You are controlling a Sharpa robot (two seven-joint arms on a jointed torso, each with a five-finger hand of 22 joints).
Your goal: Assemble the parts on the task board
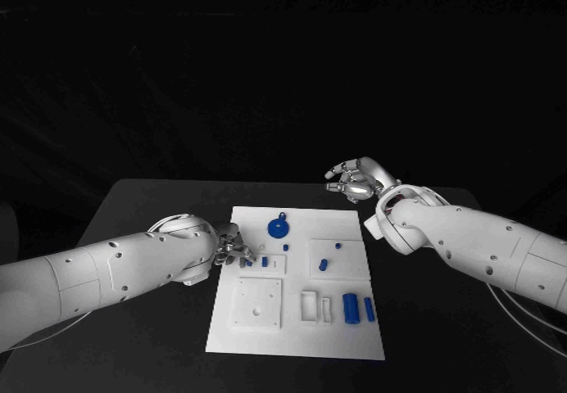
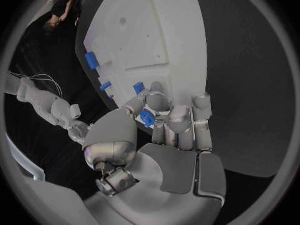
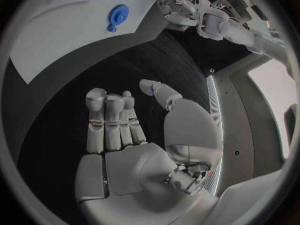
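Note:
The white task board [image 1: 296, 344] lies in the middle of the black table. My left hand [image 1: 228, 246] is at the board's left edge and pinches a small blue part [image 2: 147, 118] between thumb and fingers, low over the board. Just beside it another small blue part [image 1: 266, 262] sits in the board. My right hand [image 1: 358, 180] hovers past the board's far right corner with its fingers [image 3: 107, 116] apart and nothing in it. On the far half of the board [image 3: 56, 40] lies a round blue part [image 1: 278, 228].
Two blue cylinders [image 1: 351, 305] [image 1: 369, 308] lie side by side at the board's near right. Small blue parts [image 1: 324, 264] [image 1: 338, 244] sit in a square recess at the right. A raised white square plate [image 1: 258, 301] occupies the near left. Bare black table [image 1: 154, 205] surrounds the board.

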